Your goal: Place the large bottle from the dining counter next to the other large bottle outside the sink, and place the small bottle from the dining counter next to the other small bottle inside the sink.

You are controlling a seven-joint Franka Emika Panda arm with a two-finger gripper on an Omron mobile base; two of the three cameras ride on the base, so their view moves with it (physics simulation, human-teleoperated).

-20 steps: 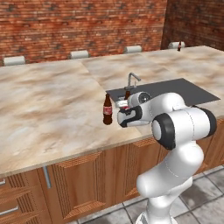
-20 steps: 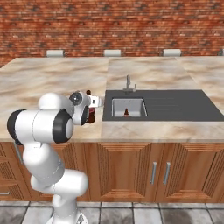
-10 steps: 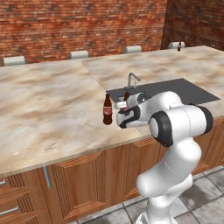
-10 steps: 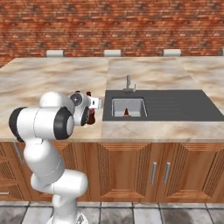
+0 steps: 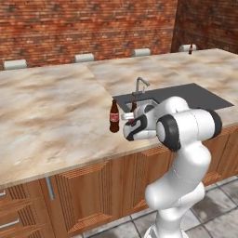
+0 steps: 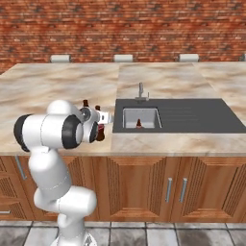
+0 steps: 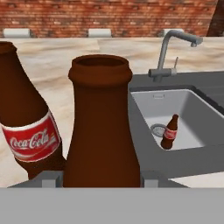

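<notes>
A beige marble counter [image 5: 56, 111] backed by brick. My gripper [image 5: 131, 122] is clamped on a large brown cola bottle [image 7: 101, 127], neck pointing up, just beside the standing large bottle [image 5: 114, 116] left of the sink [image 6: 141, 118]. Lowering carelessly could knock that neighbour over. Farther off, a small bottle [image 7: 169, 132] stands in the basin.

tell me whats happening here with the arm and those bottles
The white arm's gripper holds a large brown bottle upright at the counter's edge, just left of the sink. Another large cola bottle stands on the counter close beside it. A small bottle stands inside the sink basin, near the drain.
</notes>
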